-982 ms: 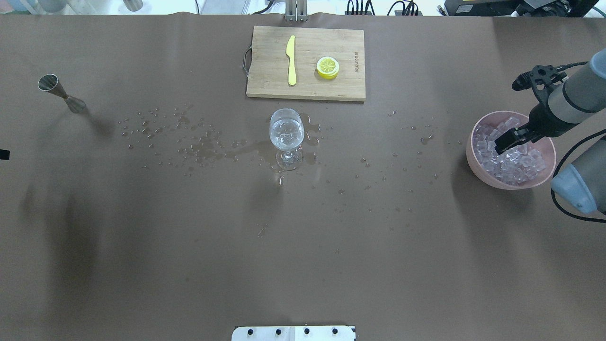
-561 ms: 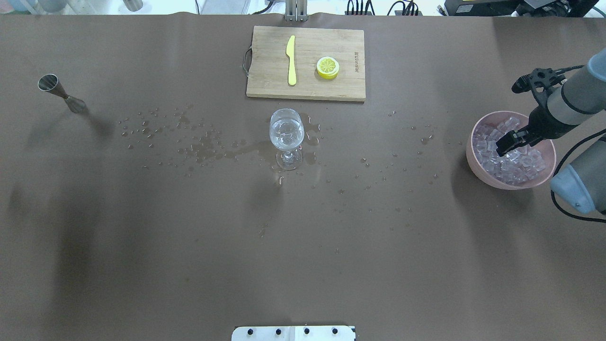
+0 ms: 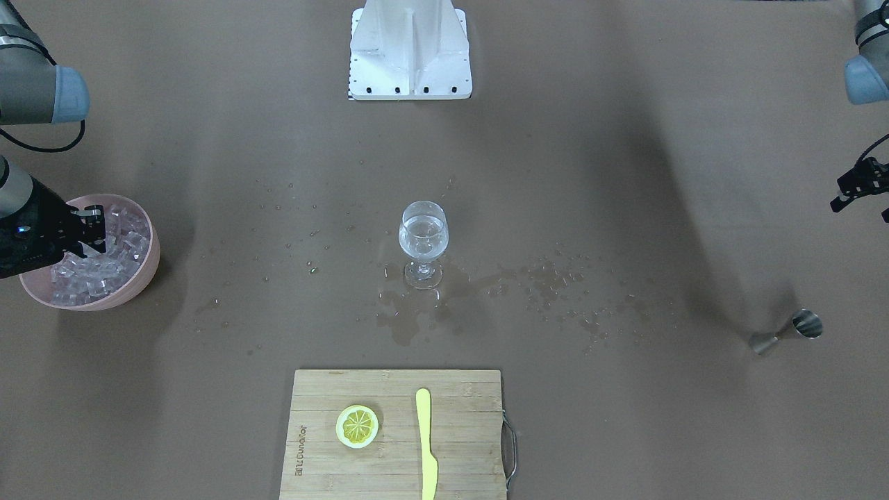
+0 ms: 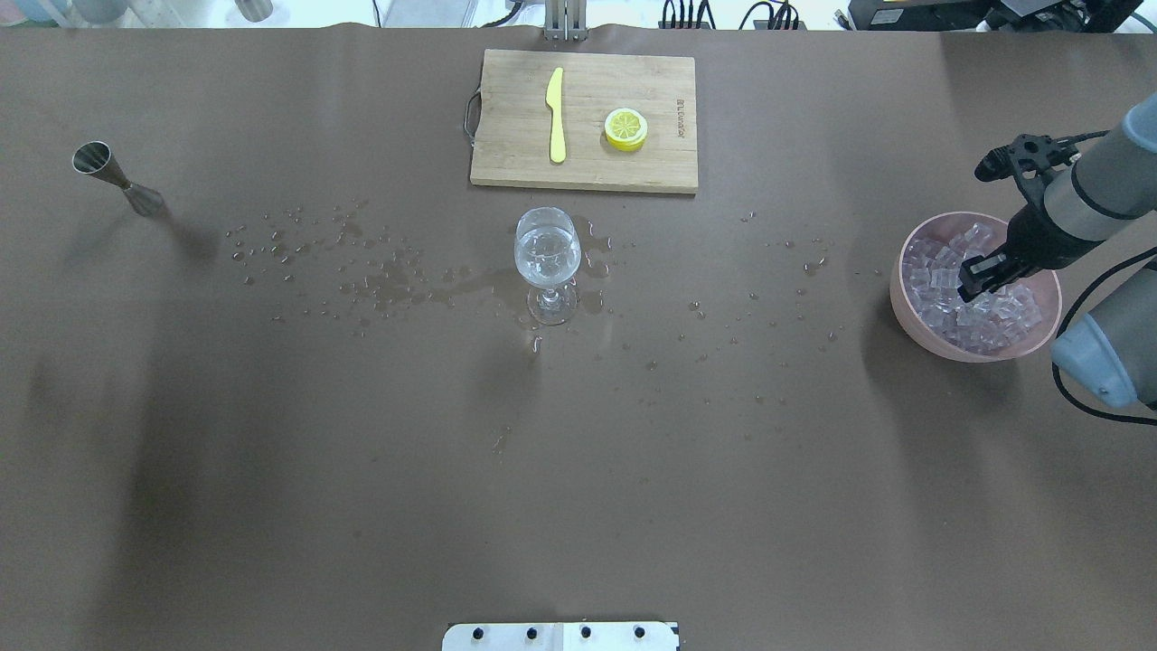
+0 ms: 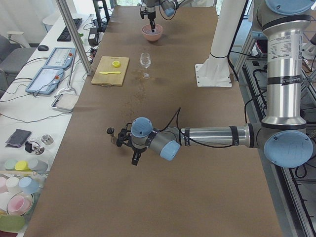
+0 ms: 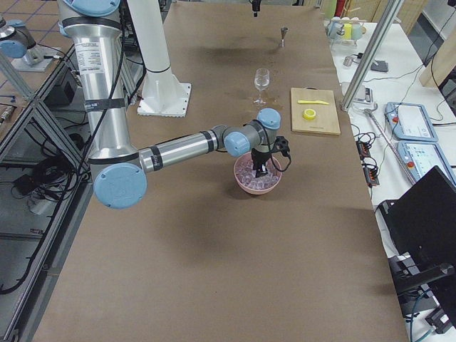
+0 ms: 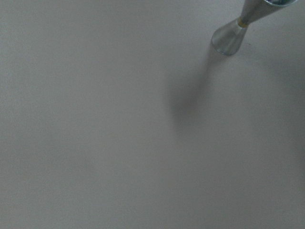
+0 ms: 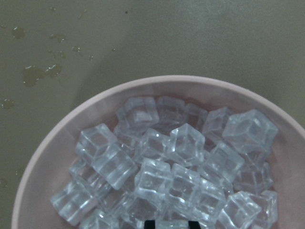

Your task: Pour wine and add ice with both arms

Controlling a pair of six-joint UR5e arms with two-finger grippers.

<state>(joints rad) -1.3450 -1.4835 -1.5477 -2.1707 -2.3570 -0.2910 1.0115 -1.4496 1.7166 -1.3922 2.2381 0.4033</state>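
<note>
A clear wine glass (image 4: 546,253) stands mid-table with a little clear wine in its bowl. A pink bowl (image 4: 904,307) at the right holds many clear ice cubes (image 4: 940,271). My right gripper (image 4: 967,285) reaches down into the bowl. In the right wrist view its two black fingertips (image 8: 150,223) stand apart at the bottom edge, among the ice (image 8: 181,143), and it is closing. My left gripper (image 3: 861,208) hovers at the table's left end, open and empty, short of the steel jigger (image 4: 116,178). The jigger also shows in the left wrist view (image 7: 233,36).
A wooden cutting board (image 4: 506,136) at the back carries a yellow knife (image 4: 555,113) and a lemon slice (image 4: 625,128). Water drops and a puddle (image 4: 389,271) spread around the glass. The white base block (image 3: 410,48) is at the robot's side.
My right gripper has dropped lower into the bowl of ice. The black bit of the left arm at the overhead view's left edge has gone out of view.
</note>
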